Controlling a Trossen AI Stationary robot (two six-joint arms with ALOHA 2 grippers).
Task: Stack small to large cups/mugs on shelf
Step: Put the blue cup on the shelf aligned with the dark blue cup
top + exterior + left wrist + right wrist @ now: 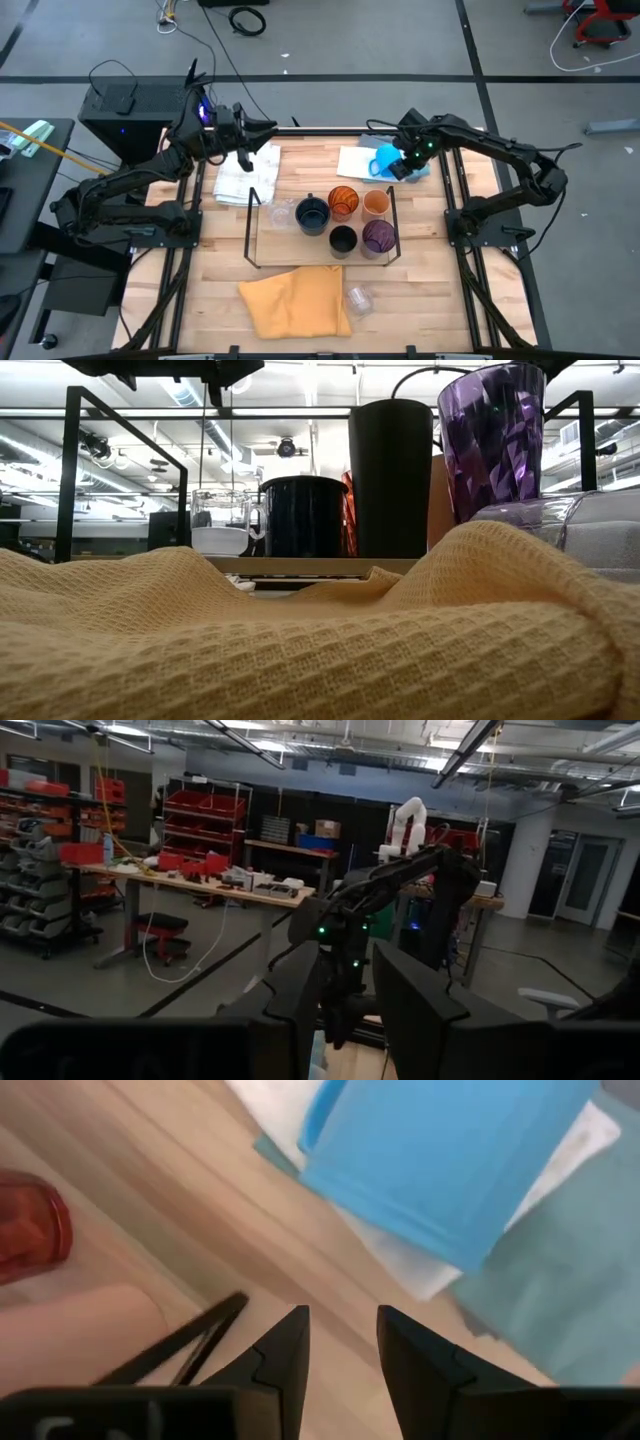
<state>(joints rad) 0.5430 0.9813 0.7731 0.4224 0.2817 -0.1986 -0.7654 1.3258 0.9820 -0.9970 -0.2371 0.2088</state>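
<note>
Yellow cloth fills foreground; right end effector part-open, empty, nr blue mug; left part-open, empty.

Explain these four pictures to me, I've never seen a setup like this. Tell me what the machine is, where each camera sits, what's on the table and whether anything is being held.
This is a robot with two dark jointed arms fixed at a wooden table. One picture looks straight down on the table. One sits at table height, half blocked by a yellow cloth. The other two come from cameras on each arm's wrist.

In the middle stands a low wire-framed shelf holding a navy mug, two orange cups, a black cup, a purple cup and a clear glass. Another clear glass lies by the yellow cloth.

The right gripper hovers beside a bright blue mug lying on folded cloths; its fingers are apart and hold nothing. The left gripper hangs over a white cloth, also holding nothing.
</note>
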